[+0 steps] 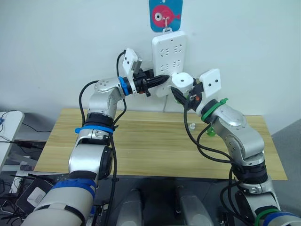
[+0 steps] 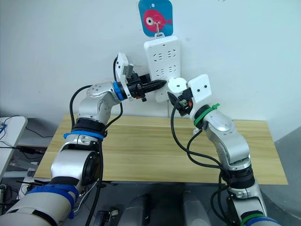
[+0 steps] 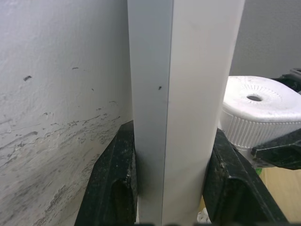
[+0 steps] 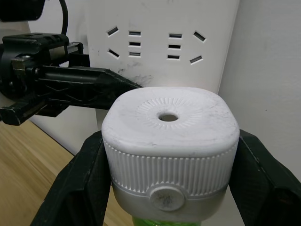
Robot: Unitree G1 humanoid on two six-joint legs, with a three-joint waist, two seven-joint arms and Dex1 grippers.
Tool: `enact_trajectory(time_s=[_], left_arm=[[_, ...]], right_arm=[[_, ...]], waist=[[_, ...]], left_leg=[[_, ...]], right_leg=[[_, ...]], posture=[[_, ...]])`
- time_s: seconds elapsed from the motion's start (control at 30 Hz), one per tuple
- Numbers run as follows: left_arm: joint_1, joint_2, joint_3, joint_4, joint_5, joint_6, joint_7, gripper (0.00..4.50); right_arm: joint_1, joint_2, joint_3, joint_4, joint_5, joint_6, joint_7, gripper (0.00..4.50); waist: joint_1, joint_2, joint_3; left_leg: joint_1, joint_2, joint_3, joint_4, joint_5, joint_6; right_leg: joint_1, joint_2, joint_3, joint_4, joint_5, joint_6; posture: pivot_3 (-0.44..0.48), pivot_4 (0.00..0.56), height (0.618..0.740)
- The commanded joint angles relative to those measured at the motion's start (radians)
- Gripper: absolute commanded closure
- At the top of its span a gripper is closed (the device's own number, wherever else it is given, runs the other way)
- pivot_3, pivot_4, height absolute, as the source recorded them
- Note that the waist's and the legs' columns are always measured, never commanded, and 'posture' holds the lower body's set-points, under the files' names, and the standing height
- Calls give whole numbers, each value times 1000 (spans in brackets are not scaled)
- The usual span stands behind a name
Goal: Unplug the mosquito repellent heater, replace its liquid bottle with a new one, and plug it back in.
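The mosquito repellent heater (image 4: 169, 141) is a white ribbed unit with a round hole in its top. My right gripper (image 4: 169, 188) is shut on its sides. A sliver of green bottle (image 4: 155, 221) shows under it. The heater (image 1: 182, 80) hangs at the lower right corner of the white power strip (image 1: 169, 56) on the wall. Its prongs are hidden, and I cannot tell whether it touches the strip. My left gripper (image 1: 162, 79) is shut on the strip's left edge, low down, one black finger (image 3: 117, 183) on each side.
The strip hangs from a red and blue fish hook (image 1: 165, 14) above the wooden table (image 1: 141, 141). A small clear piece (image 1: 193, 126) and a green object (image 1: 211, 132) lie on the table behind my right arm. A grey side table (image 1: 7, 127) stands at the far left.
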Motion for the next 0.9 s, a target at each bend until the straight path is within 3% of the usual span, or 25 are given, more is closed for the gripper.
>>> enact_trajectory(time_s=[0.03, 0.53, 0.67, 0.9], left_arm=[[-11, -48, -37, -50, -26, 6, -60, 3155], [-15, -52, -30, -31, -15, -15, -38, 3155], [-22, -54, -26, -3, 1, -43, -16, 3155], [-22, -43, -24, 27, 14, -71, 2, 3155]], right_arm=[[-72, 47, -44, 10, 17, 1, -49, 1525], [-67, -4, 2, -10, -32, 0, -15, 1525], [-42, -13, 12, -34, -33, -14, 0, 116], [59, -74, 4, -151, -20, 3, 35, 50]], waist=[[-2, 0, 0], [-13, 0, 0], [-3, 0, 0], [9, 0, 0]], left_leg=[[0, 0, 0, 0, 1, -1], [-1, 0, 0, 7, 1, -1], [-2, -1, -1, 7, 0, -1], [-4, -1, -1, 4, -1, 1]], right_leg=[[-1, 0, 0, 2, 0, 0], [-4, 0, 1, 11, 0, 0], [-4, 0, 0, 11, 0, 0], [-4, -1, -1, 8, -1, 1]], posture=[[-95, 201, 740], [-94, 204, 740], [-94, 204, 740], [-102, 207, 740]])
